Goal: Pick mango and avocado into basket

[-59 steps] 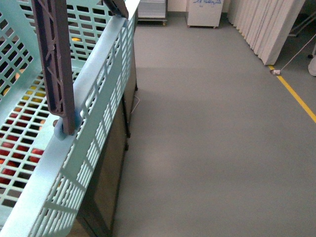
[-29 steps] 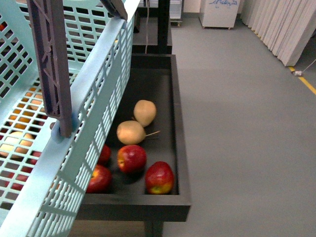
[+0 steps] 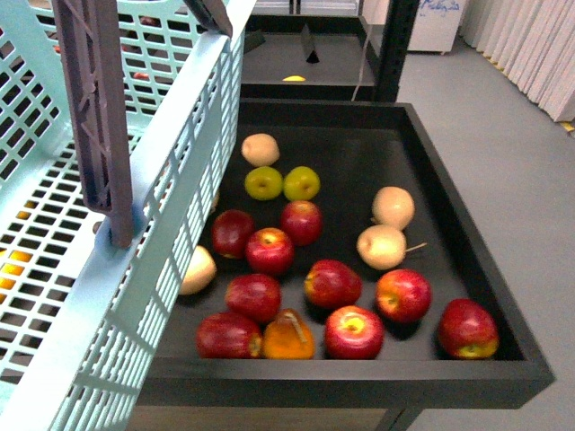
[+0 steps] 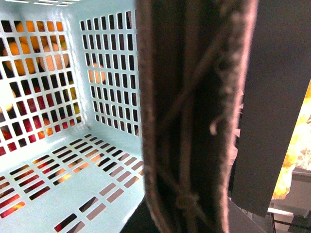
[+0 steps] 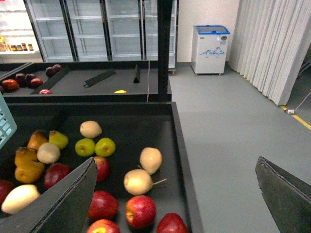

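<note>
Basket (image 3: 169, 135), light stiff plastic best carried by its brown handle (image 3: 94, 117), hangs near left with the left gripper (image 4: 214, 121) seemingly clamped on that handle; right gripper (image 5: 176, 167) gapes wide, empty; mango and avocado not identifiable in the tray (image 3: 350, 157)

The light teal plastic basket with slotted walls (image 3: 180, 126) shows a regular grid of rectangular holes; its ribbed plastic swing handle (image 3: 94, 117) is dull brown. The matte black display tray (image 3: 350, 148) holds glossy red apples (image 3: 269, 250) (some flecked yellow), two yellow-green apples (image 3: 263, 183), pale tan pears (image 3: 393, 206) and one orange wrinkled fruit (image 3: 288, 337). The smooth floor (image 3: 530, 180) is plain grey.
</note>
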Robot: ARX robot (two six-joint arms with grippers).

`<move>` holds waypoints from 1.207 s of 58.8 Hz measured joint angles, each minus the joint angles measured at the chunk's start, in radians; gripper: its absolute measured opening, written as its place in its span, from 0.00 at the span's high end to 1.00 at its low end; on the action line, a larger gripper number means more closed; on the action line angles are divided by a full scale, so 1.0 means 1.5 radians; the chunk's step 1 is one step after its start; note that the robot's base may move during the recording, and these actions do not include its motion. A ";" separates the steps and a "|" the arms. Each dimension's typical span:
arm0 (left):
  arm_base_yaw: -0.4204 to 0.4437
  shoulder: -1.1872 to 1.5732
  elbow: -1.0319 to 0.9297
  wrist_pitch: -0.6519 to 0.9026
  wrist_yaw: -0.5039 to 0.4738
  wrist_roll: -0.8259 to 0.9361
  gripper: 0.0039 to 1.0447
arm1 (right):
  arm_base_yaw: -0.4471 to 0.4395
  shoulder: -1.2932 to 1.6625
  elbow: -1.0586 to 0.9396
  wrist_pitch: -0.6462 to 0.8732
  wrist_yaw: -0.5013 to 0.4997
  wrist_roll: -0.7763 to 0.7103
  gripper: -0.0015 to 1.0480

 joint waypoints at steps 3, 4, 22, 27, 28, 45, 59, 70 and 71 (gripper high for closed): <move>0.000 0.000 0.001 0.000 0.000 0.000 0.94 | 0.000 0.000 0.000 0.000 0.000 0.000 0.07; 0.000 0.000 0.001 0.000 0.000 0.000 0.94 | 0.000 0.000 0.000 0.000 -0.001 0.000 0.07; 0.000 0.000 0.000 0.000 0.000 0.000 0.94 | 0.000 0.000 0.000 0.001 0.000 0.000 0.07; 0.000 0.000 0.000 0.000 0.000 0.000 0.94 | 0.000 0.000 0.000 0.001 0.000 0.000 0.07; 0.000 0.000 0.000 0.000 0.000 0.000 0.94 | 0.000 0.000 0.000 0.001 0.000 0.000 0.07; 0.000 -0.001 0.000 0.000 0.000 0.000 0.94 | 0.000 0.000 0.000 0.000 -0.001 0.000 0.07; 0.000 -0.001 0.000 0.000 0.001 -0.001 0.94 | 0.000 0.001 0.000 0.000 -0.001 0.000 0.07; 0.000 -0.001 0.000 0.000 -0.004 0.002 0.94 | 0.000 0.000 0.000 0.000 -0.001 0.000 0.07; 0.000 -0.001 0.000 0.000 -0.003 0.002 0.94 | 0.000 0.000 0.000 0.000 -0.001 0.000 0.07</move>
